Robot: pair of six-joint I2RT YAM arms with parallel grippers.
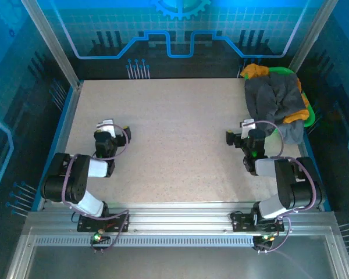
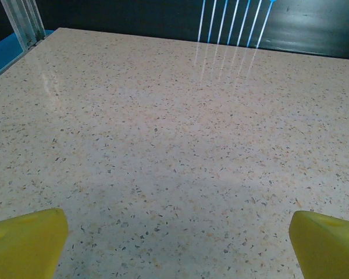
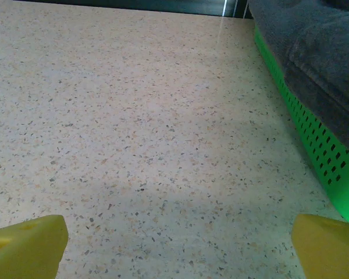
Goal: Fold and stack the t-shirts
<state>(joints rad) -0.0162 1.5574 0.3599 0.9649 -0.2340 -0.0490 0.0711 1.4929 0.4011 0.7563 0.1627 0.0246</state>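
Note:
A heap of t-shirts fills the green basket (image 1: 307, 116) at the table's back right: a dark charcoal-grey shirt (image 1: 271, 97) on top, a mustard-orange one (image 1: 255, 71) poking out behind and at the right side, and a lighter grey one (image 1: 289, 132) hanging over the near rim. In the right wrist view the charcoal shirt (image 3: 314, 52) drapes over the basket wall (image 3: 314, 145). My right gripper (image 3: 177, 244) is open over bare table, just left of the basket. My left gripper (image 2: 177, 244) is open above bare tabletop at the left side, with nothing between its yellow fingertips (image 2: 26, 241).
The speckled beige table (image 1: 174, 133) is bordered by a metal frame, with a post (image 2: 23, 23) at its back left corner. Blue-lit wall panels stand behind. The arm bases sit on the aluminium rail (image 1: 174, 221) at the near edge.

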